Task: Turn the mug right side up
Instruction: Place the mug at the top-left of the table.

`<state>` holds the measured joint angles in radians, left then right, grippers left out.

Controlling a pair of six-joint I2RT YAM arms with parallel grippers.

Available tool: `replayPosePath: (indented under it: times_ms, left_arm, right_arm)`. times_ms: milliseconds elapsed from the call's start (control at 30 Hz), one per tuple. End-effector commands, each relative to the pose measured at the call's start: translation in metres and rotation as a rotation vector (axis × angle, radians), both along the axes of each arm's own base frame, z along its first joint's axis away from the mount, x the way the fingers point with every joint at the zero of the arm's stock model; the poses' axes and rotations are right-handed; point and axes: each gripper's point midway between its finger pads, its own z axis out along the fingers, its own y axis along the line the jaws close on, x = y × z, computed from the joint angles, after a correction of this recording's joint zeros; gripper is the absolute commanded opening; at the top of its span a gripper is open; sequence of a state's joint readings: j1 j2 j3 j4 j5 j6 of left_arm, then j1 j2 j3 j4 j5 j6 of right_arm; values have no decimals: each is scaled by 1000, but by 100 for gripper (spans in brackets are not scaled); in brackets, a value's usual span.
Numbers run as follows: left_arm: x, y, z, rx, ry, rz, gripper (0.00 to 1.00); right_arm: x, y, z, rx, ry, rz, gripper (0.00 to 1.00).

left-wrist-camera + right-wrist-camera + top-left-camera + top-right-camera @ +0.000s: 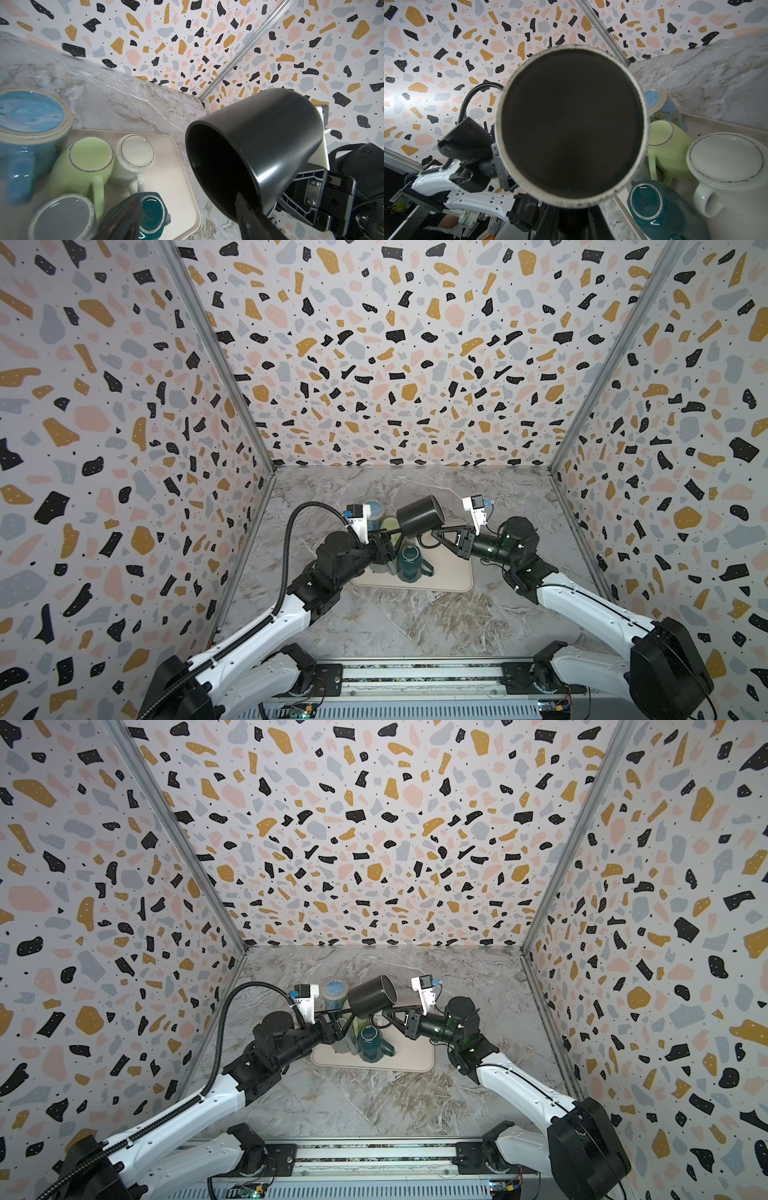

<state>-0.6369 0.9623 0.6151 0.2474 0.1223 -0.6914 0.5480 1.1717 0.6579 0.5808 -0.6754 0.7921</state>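
The black mug (419,514) (371,992) hangs in the air above the tray, lying on its side. Its mouth (218,166) faces my left arm and its flat base (571,124) faces my right arm. My right gripper (436,535) (386,1015) (571,209) is shut on the mug's handle, which hangs underneath. My left gripper (397,543) (349,1021) (187,197) stands open. One of its fingers (249,214) reaches the lower rim of the mug's mouth, and the other hangs over a teal mug.
A beige tray (449,576) (172,170) on the marble table carries upside-down mugs: blue (31,116), light green (89,153), white (135,151), teal (153,212) (409,564) and grey (62,216). Patterned walls close in the back and both sides.
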Motion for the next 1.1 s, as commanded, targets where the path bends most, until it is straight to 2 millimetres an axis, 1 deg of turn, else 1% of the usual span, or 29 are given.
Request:
replayPosePath:
  times_ms: [0, 67, 100, 167, 333, 533, 700, 833, 1067]
  left_arm:
    - [-6, 1, 16, -18, -65, -11, 73]
    - [-11, -1, 18, -45, -73, -38, 72]
    - [-16, -5, 21, -65, -88, -71, 70]
    - [-22, -12, 22, -103, -93, -122, 70]
    - [-29, -26, 28, -217, -83, -205, 69]
    - [-29, -40, 34, -245, -86, -241, 68]
    - [-27, -48, 34, -261, -79, -257, 66]
    - [-29, -59, 46, -259, -99, -315, 59]
    - [-23, -64, 57, -260, -121, -316, 52]
  right_arm:
    - [6, -2, 52, 51, -167, -39, 0]
    - [7, -3, 54, 55, -169, -44, 0]
    - [7, -3, 55, 62, -172, -43, 0]
    - [6, -2, 58, 78, -169, -33, 0]
    - [0, -1, 60, 111, -168, -4, 0]
    - [-2, -2, 56, 123, -163, -1, 0]
    - [-5, -2, 59, 139, -171, 11, 0]
    - [-8, -1, 61, 158, -169, 30, 0]
    - [-14, 1, 59, 186, -161, 66, 0]
